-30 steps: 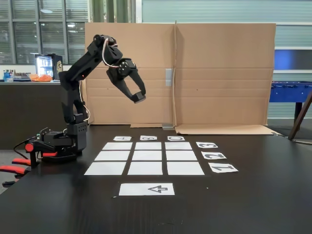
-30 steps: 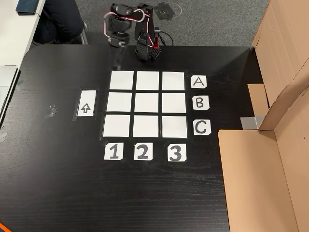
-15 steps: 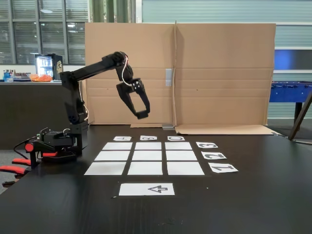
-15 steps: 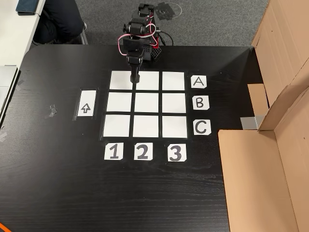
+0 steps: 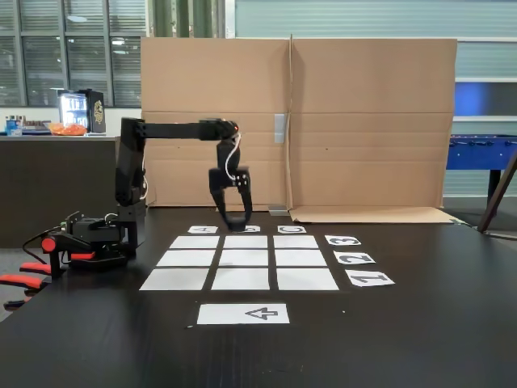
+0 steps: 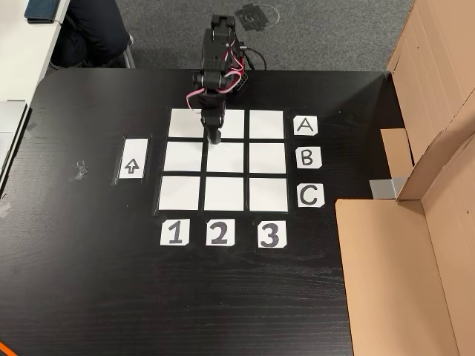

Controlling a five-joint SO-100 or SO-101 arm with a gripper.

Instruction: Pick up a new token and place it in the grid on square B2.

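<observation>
The grid [image 6: 185, 193] of white paper rectangles lies mid-table in both fixed views, its near row [image 5: 174, 280] towards the front camera. Square B2 [image 6: 231, 162] [image 5: 244, 258] is the bare centre cell. My arm reaches out level from its base, and the gripper [image 5: 236, 217] [image 6: 214, 138] hangs straight down in the air over the line between the A row and B2's upper left edge. Its fingers are shut on a small dark puck, the token [image 5: 237, 220], which is hard to tell apart from the black fingertips.
Label cards A [image 6: 305, 126], B, C and 1 [image 6: 174, 233], 2, 3 border the grid. An arrow-printed sheet [image 6: 133, 159] [image 5: 243, 314] lies beside it. A cardboard wall [image 5: 363, 121] [image 6: 438, 148] stands behind. The arm's base [image 5: 97, 242] is clamped at the table edge.
The arm unfolded from a raised pose near its base, stretched out over the table, and the gripper came down from high up to just above the grid's middle column.
</observation>
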